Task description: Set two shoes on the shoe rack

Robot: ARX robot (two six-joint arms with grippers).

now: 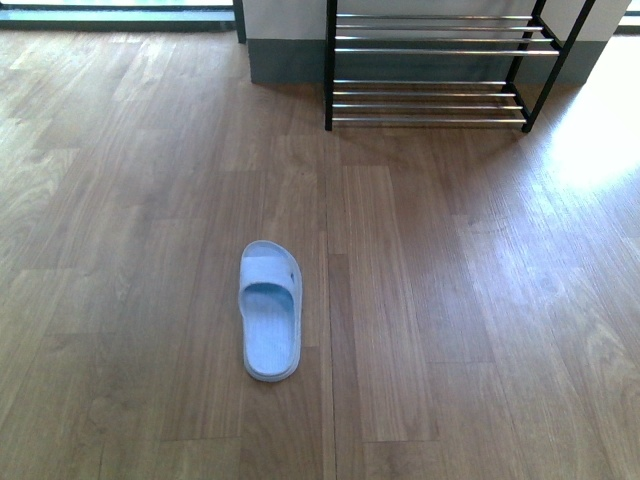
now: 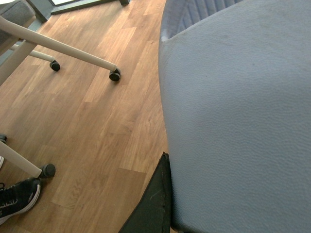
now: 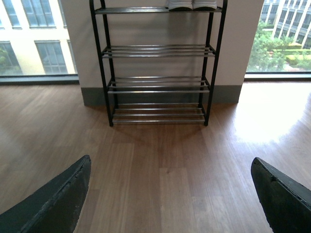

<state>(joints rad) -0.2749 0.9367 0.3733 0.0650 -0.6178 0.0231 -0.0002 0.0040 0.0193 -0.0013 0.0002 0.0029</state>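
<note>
Against the left fingers [image 2: 154, 204] lies a pale blue slide [image 2: 233, 121]

Neither arm shows in the front view. The right gripper [image 3: 170, 160] is held level and aimed toward about 12 o'clock, its two black, matte, wedge-shaped fingers [image 3: 58, 199] spread wide with nothing between them. The left gripper [image 2: 160, 194] is held off the ground and tilted downward. One black finger [image 2: 150, 213] shows, pressed against a lifted pale blue rubber slide [image 2: 233, 121]; the other finger is hidden.
</note>
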